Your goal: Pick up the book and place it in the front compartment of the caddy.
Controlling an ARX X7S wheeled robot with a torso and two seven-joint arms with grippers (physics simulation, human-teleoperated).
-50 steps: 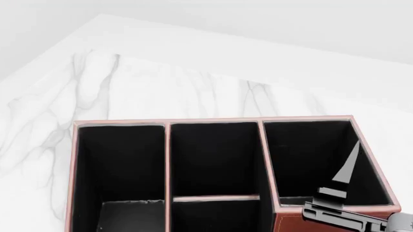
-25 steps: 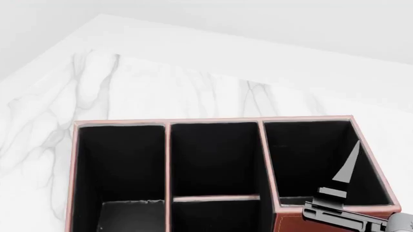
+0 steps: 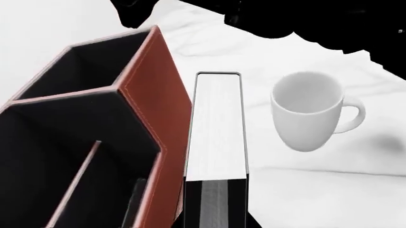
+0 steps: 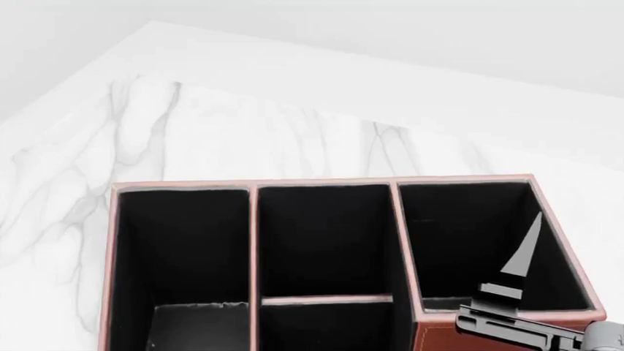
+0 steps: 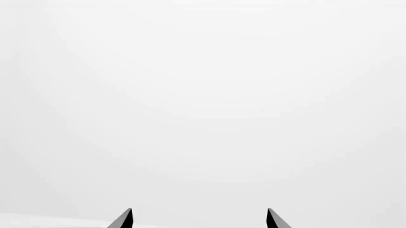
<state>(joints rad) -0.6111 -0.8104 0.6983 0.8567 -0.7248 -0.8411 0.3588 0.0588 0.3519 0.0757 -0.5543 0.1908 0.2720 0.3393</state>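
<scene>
The black book (image 3: 216,128) shows its white page edges in the left wrist view. It sits right beside the caddy's (image 3: 159,109) reddish-brown outer wall, outside the compartments. My left gripper (image 3: 214,222) is shut on the book, with a black finger on each cover. In the head view the caddy (image 4: 322,180) fills the lower half, and the black compartments I can see hold nothing. The book and the left gripper do not show there. One finger (image 4: 527,252) of my right gripper points over the right-hand compartment. In its own wrist view the right gripper (image 5: 199,218) is open, with nothing between the tips.
A white mug (image 3: 311,114) stands upright on the white marble table (image 3: 317,199), a short way from the book on the side away from the caddy. Behind the caddy the marble top runs to a white wall (image 4: 390,44).
</scene>
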